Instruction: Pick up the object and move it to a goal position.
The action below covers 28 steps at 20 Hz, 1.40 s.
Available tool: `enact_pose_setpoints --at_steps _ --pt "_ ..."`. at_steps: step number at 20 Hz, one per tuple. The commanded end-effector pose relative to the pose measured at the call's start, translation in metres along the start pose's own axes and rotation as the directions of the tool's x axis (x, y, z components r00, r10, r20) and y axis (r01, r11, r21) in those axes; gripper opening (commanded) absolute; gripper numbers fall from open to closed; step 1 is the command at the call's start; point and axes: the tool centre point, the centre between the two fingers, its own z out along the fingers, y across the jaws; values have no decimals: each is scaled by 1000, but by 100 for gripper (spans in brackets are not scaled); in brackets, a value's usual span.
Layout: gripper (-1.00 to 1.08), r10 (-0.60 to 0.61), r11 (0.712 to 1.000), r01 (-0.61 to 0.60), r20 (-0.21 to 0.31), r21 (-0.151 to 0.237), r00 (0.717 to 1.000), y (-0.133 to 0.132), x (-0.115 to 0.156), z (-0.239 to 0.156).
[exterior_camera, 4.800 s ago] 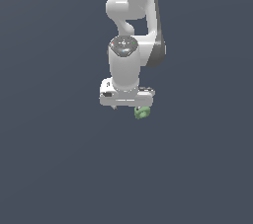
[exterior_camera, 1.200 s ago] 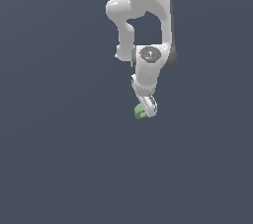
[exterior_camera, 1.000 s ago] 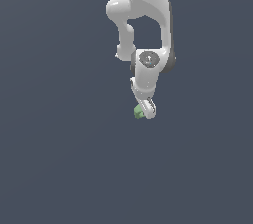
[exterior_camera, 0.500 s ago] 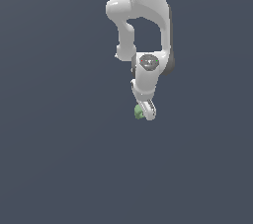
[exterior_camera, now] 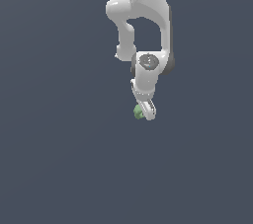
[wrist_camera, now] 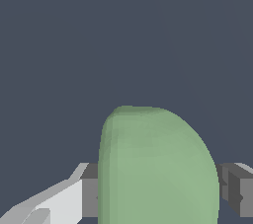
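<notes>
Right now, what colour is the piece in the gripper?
Pale green piece, held in the gripper; the wrist view shows it best.

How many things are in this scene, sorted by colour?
White: 1, the robot arm with its gripper
Pale green: 1, the small rounded object held between the gripper's fingers
Total: 2

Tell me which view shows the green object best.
The wrist view: the green object fills the foreground between the gripper finger pads, showing its rounded outline. The exterior view shows only a small green speck beside the gripper.
</notes>
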Motion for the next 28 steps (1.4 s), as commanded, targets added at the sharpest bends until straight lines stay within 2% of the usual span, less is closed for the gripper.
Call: enact_pose_setpoints --at_steps 1,6,12,28 --pt "-100 0 1000 0 0 1 1000 0 1 -5" --pt "-100 0 1000 0 0 1 1000 2 7 -25" --pt "-100 1 1000 -1 1 0 1000 7 20 -68" --pt "-100 3 1000 -3 -1 -1 1000 21 69 -236"
